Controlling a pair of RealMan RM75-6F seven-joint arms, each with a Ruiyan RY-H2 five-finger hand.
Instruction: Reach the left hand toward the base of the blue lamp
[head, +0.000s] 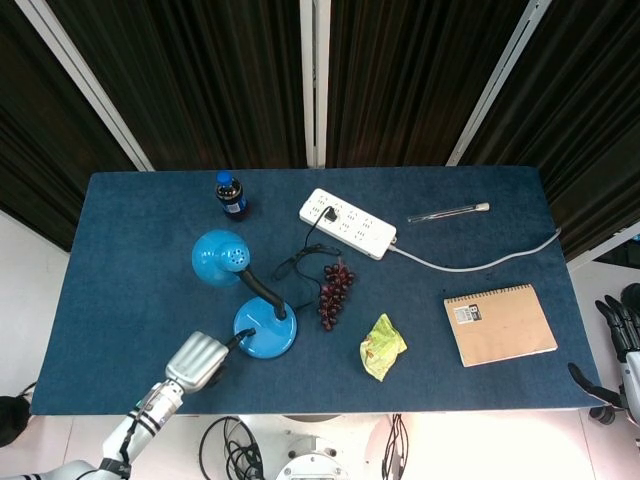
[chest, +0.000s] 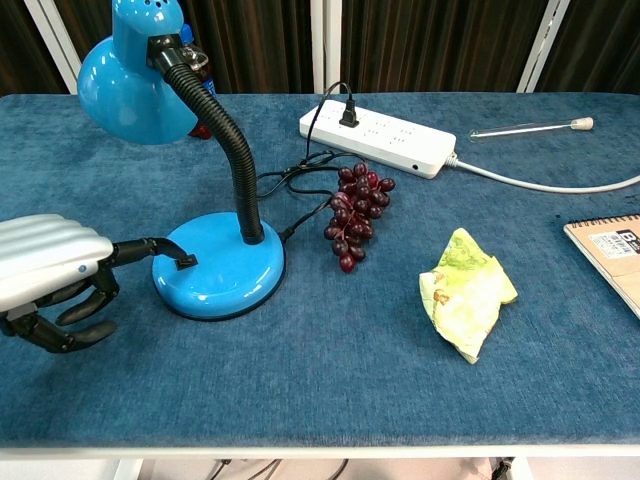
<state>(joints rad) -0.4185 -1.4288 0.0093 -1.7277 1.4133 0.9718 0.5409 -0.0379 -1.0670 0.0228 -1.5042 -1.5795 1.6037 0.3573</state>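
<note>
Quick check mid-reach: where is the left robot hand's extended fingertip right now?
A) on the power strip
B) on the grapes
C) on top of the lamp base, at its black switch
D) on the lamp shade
C: in the chest view the left robot hand points one fingertip onto the lamp base, at the black switch.

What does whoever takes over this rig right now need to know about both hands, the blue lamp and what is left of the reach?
Left hand: over the table's front left, one finger stretched out with its tip on the switch of the lamp base, the other fingers curled under; it holds nothing.
Right hand: off the table's right edge, idle, fingers apart.
Blue lamp: upright, head tilted toward the back left, grapes just right of the base.
Done: the reach has arrived at the base.
Left: probably only settling or pressing the switch; I cannot tell whether it is pressed.
</note>
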